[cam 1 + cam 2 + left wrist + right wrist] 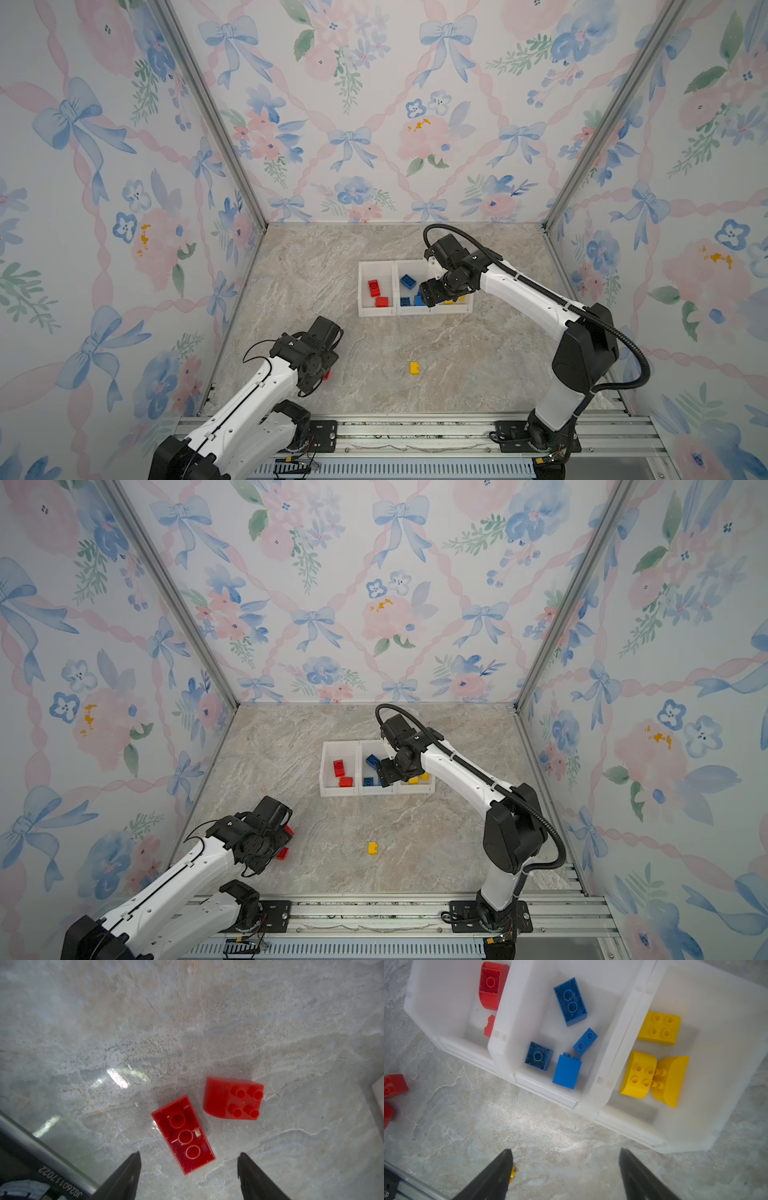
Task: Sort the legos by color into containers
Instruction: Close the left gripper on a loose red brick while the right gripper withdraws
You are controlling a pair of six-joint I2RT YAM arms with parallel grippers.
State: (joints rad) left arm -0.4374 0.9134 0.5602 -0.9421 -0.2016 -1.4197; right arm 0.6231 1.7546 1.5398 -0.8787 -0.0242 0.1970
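Note:
Three white containers [376, 311] stand joined in a row mid-table. In the right wrist view the left bin [446, 1043] holds two red legos [491, 985], the middle bin [517, 1001] several blue legos [570, 1001] and the right bin [695, 1126] three yellow legos [659, 1027]. My right gripper [565, 1150] hangs open and empty over the bins' front edge. One yellow lego [414, 368] lies loose on the table. My left gripper [189, 1153] is open just above two loose red legos, an upside-down one [184, 1134] and a studs-up one [232, 1101].
The marble tabletop [332, 270] is walled in by floral panels on three sides. An aluminium rail [415, 432] runs along the front edge and carries both arm bases. The left arm's own base and rail edge [41, 1147] lie close beside the red bricks.

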